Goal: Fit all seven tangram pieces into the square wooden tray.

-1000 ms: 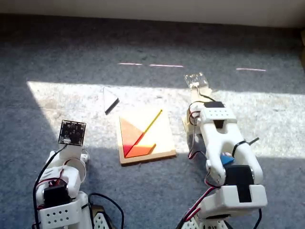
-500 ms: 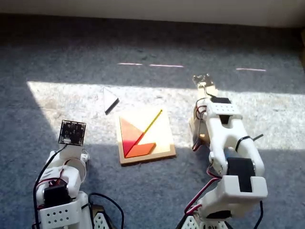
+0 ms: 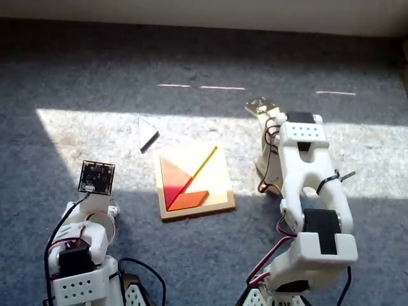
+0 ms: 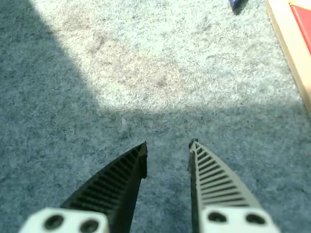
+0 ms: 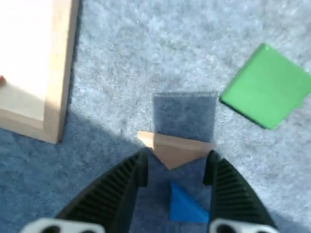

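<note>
1. Well, the right arm [image 3: 309,191] is stretched far out over the grey carpet [image 3: 95,70], just beside the square wooden tray [image 3: 167,213].
2. Its right pincer [image 5: 176,156] points down at the carpet with its two black fingers [image 5: 124,184] apart.
3. A tan wooden triangle [image 5: 170,145] lies between the two tips. You cannot tell if the tips touch it, and nothing is lifted.
4. A blue triangle [image 5: 187,208] lies between the fingers too, closer to the wrist and partly in shadow.
5. A green square [image 5: 266,86] sits on the carpet near the tan triangle, but apart from it.
6. The left arm [image 3: 80,255] is folded up close to its base.
7. The left pincer [image 4: 168,145] hangs low over bare carpet, a little open, with nothing in it.
8. The tray lies flat in the patch of sunlight [image 3: 83,127], between the two arms.
9. Inside it are an orange piece [image 3: 189,201], a red piece [image 3: 171,193] and a thin yellow strip [image 3: 205,162]. The sun makes the rest of the tray too bright to make out.
10. A pale-looking triangle [image 3: 146,132] with a dark edge lies on the carpet near the tray's far corner, not touching it.
11. From above, the right arm covers the pieces that lie under it.
12. The left wrist view cuts off the tray at one edge, and a small dark thing [image 4: 238,4] is cut off too.
</note>
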Controlling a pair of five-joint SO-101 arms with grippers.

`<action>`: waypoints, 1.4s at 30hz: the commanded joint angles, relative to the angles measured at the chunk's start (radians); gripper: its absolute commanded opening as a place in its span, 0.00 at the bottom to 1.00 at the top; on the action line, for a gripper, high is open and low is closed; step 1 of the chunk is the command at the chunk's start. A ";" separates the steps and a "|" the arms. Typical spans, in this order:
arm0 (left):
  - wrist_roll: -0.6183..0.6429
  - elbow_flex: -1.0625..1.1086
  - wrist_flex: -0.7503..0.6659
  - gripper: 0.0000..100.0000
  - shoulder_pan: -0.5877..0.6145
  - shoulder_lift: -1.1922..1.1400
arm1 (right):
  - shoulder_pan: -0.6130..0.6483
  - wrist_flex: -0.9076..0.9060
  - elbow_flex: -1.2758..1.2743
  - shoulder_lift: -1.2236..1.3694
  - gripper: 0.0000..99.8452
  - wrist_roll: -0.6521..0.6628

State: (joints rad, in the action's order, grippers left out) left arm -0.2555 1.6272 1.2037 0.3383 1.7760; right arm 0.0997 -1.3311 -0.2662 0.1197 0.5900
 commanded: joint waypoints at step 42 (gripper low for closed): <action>-0.009 0.007 -0.020 0.15 0.010 0.045 | -0.056 0.599 -0.249 -0.002 0.20 0.064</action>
State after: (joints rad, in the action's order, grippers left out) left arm -0.2570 1.6410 1.2037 0.3383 1.7760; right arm 0.0798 -0.8186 -0.5317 0.1289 0.7572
